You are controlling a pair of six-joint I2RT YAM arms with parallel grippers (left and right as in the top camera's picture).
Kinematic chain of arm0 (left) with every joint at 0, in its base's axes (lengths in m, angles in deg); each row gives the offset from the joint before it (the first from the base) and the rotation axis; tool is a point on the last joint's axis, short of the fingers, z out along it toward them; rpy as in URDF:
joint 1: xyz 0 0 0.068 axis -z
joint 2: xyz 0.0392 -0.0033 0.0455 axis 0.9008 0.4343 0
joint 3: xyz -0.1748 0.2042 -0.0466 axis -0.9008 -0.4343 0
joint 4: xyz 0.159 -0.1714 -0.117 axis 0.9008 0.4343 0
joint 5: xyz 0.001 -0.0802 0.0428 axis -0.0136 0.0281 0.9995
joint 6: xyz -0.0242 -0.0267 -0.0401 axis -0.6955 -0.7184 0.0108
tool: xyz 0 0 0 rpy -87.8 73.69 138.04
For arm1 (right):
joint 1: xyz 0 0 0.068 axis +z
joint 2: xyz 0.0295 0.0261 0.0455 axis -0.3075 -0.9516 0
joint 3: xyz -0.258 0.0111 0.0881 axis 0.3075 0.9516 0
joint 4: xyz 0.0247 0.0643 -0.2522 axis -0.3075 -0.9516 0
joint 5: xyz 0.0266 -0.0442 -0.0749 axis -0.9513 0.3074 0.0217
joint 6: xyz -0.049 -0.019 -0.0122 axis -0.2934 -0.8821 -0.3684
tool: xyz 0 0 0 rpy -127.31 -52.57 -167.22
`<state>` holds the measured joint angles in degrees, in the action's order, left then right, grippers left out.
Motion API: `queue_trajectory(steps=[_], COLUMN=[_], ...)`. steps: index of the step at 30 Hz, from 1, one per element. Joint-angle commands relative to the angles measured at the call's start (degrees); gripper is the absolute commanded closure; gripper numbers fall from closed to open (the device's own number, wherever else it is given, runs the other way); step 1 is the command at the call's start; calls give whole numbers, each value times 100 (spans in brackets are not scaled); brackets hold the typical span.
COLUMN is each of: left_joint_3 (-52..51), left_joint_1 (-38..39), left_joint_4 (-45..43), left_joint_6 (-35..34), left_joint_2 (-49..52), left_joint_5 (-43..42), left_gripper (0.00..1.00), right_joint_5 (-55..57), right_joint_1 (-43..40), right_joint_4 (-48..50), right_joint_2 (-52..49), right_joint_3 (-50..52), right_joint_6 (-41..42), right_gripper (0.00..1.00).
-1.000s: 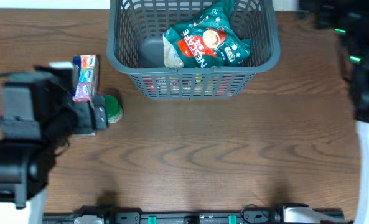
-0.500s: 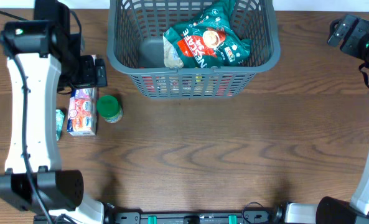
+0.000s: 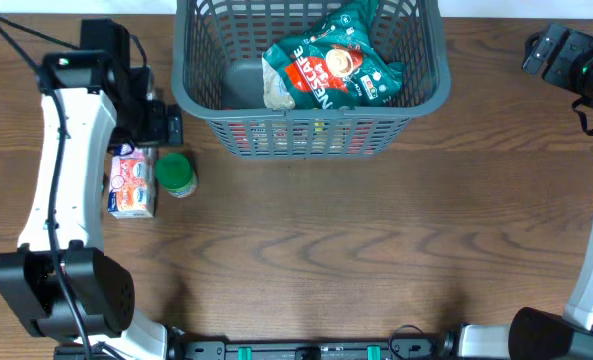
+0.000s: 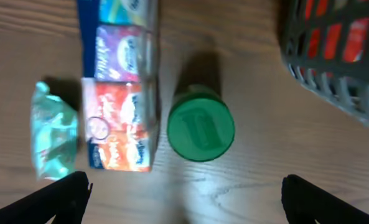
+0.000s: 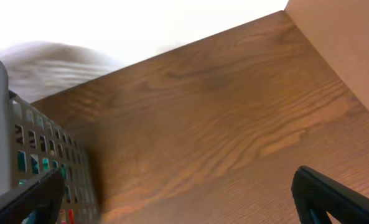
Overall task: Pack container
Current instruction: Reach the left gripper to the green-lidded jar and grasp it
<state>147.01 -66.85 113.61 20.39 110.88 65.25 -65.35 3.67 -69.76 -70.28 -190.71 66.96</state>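
The wood-grain table (image 3: 376,250) is filling the frame, with the basket (image 3: 306,135) sitting at top centre and already holding a green coffee bag (image 3: 326,70). At upper left the left gripper (image 4: 187,196) is hovering wide open and empty, probably lining up over the carton (image 4: 119,118), green-lidded jar (image 4: 200,127) and small packet (image 4: 52,130). The right gripper (image 5: 178,193) is waiting at upper right, spread wide and gripping nothing.

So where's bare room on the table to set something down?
Bare wood runs from the container to the near edge, right of the green-lidded jar. Crowded at left: jar, multicolour box, teal packet.
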Motion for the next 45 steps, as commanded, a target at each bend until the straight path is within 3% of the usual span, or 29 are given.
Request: queue_trajectory(steps=[1,16,44,45], left_joint_3=[-424,-1989,-2022,-2020], left_joint_1=[-22,-7,391,391], left_joint_4=[-203,-1486,-1971,-1950], left_joint_6=[216,450,529,529], left_joint_2=[-39,55,1279,1272], left_joint_5=[-85,-101,-101,-101], left_gripper=[1,2,0,5], right_joint_5=[2,-7,0,4], right_joint_1=[-46,-35,-37,-37], right_joint_4=[-9,-55,-306,-313], right_joint_2=[-59,-59,-57,-57], right_joint_3=[-17,-17,-17,-17], right_joint_6=[-52,-48,-164,-175], right_gripper=[1,1,1,1])
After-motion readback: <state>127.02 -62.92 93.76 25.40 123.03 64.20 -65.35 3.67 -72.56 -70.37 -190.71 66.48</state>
